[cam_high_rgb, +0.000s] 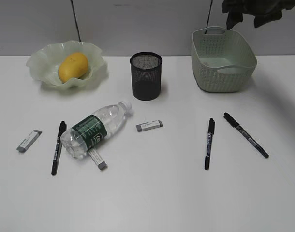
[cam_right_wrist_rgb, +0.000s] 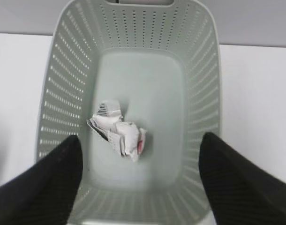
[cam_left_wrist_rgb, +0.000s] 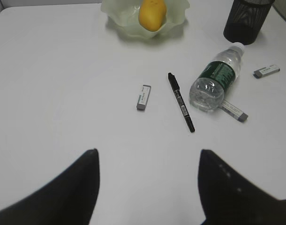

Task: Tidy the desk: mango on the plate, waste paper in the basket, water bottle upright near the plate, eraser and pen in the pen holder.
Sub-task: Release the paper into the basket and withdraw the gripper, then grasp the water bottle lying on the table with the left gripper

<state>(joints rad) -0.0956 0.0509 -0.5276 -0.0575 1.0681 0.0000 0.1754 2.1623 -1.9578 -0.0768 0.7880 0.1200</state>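
On the desk (cam_high_rgb: 152, 193), the basket (cam_right_wrist_rgb: 133, 56) is seen from above with the waste paper (cam_right_wrist_rgb: 118, 131) lying on its floor, below and between the widely parted fingers (cam_right_wrist_rgb: 44, 183) of the right gripper (cam_right_wrist_rgb: 138, 180), which hold nothing. The mango (cam_high_rgb: 73, 66) rests in the plate (cam_high_rgb: 41, 60), and the water bottle (cam_high_rgb: 95, 128) lies on its side, well ahead of the left gripper (cam_left_wrist_rgb: 147, 187), whose spread fingers are empty. In the exterior view the near part of the basket's floor is hidden by its wall, and one eraser (cam_high_rgb: 97, 159) is partly covered by the bottle.
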